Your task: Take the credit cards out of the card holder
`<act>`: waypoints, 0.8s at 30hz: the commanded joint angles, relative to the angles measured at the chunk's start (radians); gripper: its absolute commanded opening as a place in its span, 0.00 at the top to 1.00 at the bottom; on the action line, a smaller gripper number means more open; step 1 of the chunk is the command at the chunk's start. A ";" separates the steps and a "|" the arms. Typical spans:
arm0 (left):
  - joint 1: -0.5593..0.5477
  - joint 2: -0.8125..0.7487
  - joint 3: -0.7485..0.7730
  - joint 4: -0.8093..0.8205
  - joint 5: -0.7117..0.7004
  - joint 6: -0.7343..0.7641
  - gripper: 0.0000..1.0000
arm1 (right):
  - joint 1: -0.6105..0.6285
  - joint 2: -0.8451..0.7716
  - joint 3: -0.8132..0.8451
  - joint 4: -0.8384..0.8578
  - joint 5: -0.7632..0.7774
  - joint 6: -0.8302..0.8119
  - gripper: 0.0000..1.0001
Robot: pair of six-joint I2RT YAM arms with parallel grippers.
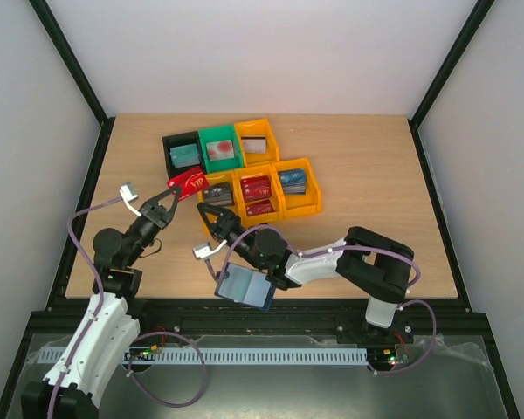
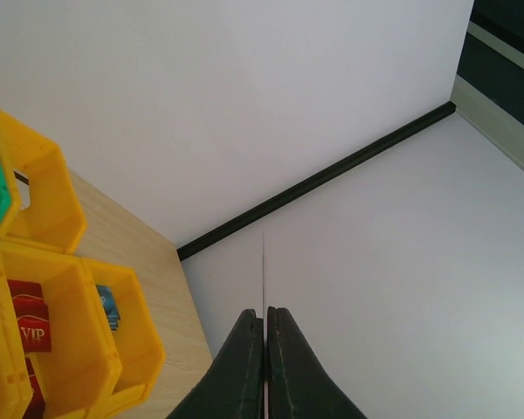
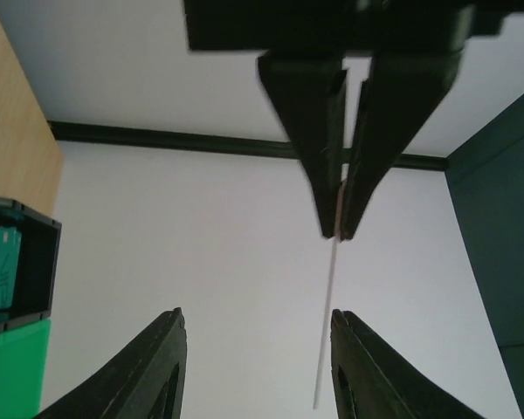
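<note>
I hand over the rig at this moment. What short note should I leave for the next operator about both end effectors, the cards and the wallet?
Left end effector: shut on a red card, held near the bins.
Right end effector: open, empty, facing the left one.
Wallet: lies open at the near table edge, by the right arm.
Done: other cards lie in the bins.
Left: put down the red card. Whether the wallet holds more cannot be seen, so check it.

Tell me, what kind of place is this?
Probably a robot test booth: two robot arms fixed at a wooden table, plain white walls closing it in, and coloured bins for sorting.
</note>
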 commanded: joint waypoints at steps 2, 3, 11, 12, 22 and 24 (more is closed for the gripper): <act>-0.002 0.000 0.000 0.005 0.008 0.009 0.98 | 0.024 -0.019 0.046 0.135 -0.001 -0.018 0.56; -0.008 -0.004 0.001 0.004 0.016 0.023 0.98 | 0.023 -0.008 0.064 0.141 0.011 -0.013 0.56; -0.016 -0.009 0.006 -0.016 0.026 0.042 0.98 | 0.015 0.068 0.146 0.161 0.039 -0.037 0.60; -0.017 -0.010 0.004 -0.016 0.025 0.041 0.98 | 0.014 0.070 0.153 0.149 0.043 -0.035 0.62; -0.018 -0.013 -0.002 -0.022 0.024 0.044 0.98 | 0.003 0.077 0.170 0.099 0.061 -0.042 0.95; -0.018 -0.015 -0.003 -0.021 0.023 0.046 0.98 | 0.003 0.072 0.170 0.077 0.086 -0.037 0.98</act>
